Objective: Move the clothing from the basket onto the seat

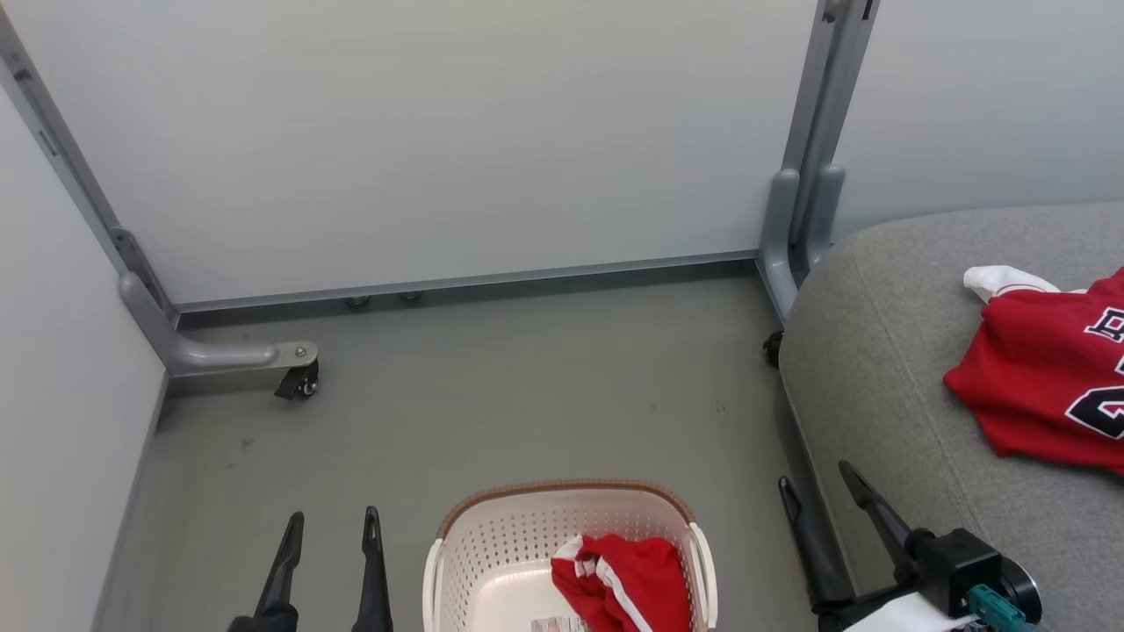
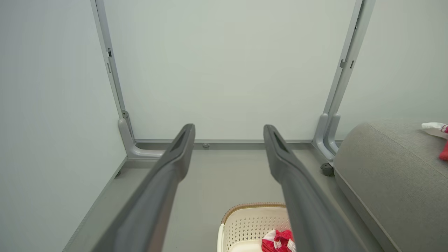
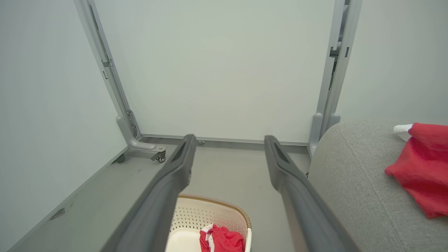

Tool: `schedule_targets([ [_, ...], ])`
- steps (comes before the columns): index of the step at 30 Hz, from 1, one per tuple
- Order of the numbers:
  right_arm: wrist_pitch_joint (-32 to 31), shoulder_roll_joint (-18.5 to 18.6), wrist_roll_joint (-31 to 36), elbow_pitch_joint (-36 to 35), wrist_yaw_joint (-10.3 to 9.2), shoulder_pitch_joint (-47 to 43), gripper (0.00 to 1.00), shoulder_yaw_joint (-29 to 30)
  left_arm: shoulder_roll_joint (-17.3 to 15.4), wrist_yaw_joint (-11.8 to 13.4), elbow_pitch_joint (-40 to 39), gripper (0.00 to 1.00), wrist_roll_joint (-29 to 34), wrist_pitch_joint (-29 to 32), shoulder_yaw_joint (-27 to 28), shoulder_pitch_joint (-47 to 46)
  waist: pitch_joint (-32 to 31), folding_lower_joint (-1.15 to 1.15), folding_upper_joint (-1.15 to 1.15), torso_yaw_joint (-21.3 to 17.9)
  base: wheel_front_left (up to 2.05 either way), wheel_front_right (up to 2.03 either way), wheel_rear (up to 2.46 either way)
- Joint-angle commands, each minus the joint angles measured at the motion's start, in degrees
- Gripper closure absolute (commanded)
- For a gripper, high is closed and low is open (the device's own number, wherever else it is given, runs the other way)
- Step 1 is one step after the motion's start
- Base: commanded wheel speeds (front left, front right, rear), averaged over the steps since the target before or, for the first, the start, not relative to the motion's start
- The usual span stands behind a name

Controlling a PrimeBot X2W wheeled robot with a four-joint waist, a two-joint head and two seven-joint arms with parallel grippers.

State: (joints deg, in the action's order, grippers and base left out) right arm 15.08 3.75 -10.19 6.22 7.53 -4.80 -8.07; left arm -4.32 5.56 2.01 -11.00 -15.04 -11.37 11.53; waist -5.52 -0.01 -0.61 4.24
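The cream basket (image 1: 492,544) stands on the grey floor at the bottom middle, with crumpled red shorts (image 1: 628,584) lying inside it. A red jersey (image 1: 1036,386) with black-and-white lettering lies on the grey seat (image 1: 887,369) at the right. My left gripper (image 1: 334,520) hangs open to the left of the basket, nothing between its fingers. My right gripper (image 1: 817,478) is open between the basket and the seat's edge, also empty. The left wrist view shows the basket (image 2: 245,224), the shorts (image 2: 278,241) and the seat (image 2: 385,164). The right wrist view shows the basket (image 3: 210,213), shorts (image 3: 222,239) and jersey (image 3: 423,168).
Pale partition panels (image 1: 421,132) enclose the floor on the left and far side. Grey frame feet with castors stand at the far left (image 1: 299,382) and by the seat's corner (image 1: 773,347). A paper label (image 1: 558,624) lies in the basket.
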Motion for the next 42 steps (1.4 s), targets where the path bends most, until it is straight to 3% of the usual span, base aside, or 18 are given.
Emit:
schedule_targets([
  [1,0.1,0.0,0.1,0.2,-0.08,-1.3,0.0,0.2,0.3,-0.6,-0.4,0.0,0.5,-0.2,0.9,1.3,-2.5,0.01,0.61,0.3,0.0,0.0,0.0],
  [7,0.1,-0.4,0.7,-0.2,-0.08,-2.6,0.0,1.0,1.0,-3.8,-1.2,0.0,2.3,-0.2,3.0,3.1,-3.1,0.01,0.61,-0.6,0.0,0.0,0.0],
  [14,0.1,-0.7,1.2,0.1,-0.08,-3.1,0.0,0.9,1.4,-5.0,-0.5,0.0,3.3,-0.2,3.6,3.5,-3.1,0.01,0.61,-1.5,0.0,0.0,0.0],
  [42,0.1,-0.8,1.3,0.1,-0.08,-3.8,0.0,2.0,1.4,-4.0,0.1,0.0,3.7,-0.2,1.9,3.6,-2.3,0.01,0.61,-1.8,0.0,0.0,0.0],
])
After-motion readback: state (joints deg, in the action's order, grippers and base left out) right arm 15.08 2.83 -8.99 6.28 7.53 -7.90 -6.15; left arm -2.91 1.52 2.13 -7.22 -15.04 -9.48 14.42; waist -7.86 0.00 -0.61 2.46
